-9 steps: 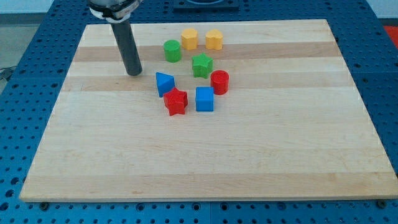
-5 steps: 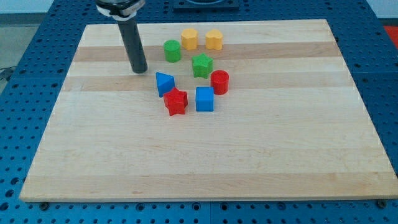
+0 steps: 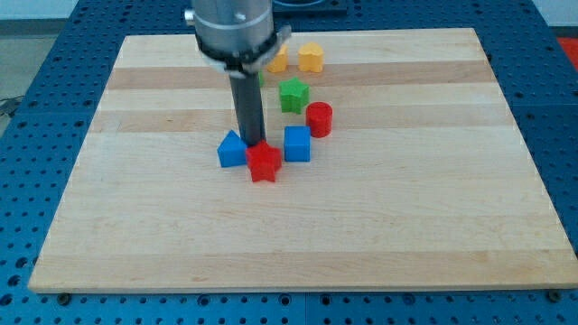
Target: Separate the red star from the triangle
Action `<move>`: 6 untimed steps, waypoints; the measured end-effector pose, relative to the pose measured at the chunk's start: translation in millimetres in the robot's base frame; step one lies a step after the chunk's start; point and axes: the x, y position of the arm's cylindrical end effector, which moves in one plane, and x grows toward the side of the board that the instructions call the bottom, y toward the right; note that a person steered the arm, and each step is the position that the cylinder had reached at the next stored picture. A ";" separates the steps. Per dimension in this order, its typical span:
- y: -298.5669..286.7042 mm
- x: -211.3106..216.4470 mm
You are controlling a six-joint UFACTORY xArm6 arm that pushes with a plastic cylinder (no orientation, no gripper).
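The red star lies near the middle of the wooden board. The blue triangle sits just to its left, almost touching it. My tip stands right behind the two, at the star's top edge and against the triangle's right side. The rod rises from there and hides most of the green cylinder behind it.
A blue cube sits just right of the star. A red cylinder and a green star lie further toward the top right. Two yellow blocks sit near the top edge, one partly hidden by the arm.
My tip moved right and down the view, from the board's upper left to between the triangle and star. The triangle shifted left and down; the red star shifted slightly right and down.
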 end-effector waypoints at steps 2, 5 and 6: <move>2.1 31.6; 16.8 50.2; 18.2 13.6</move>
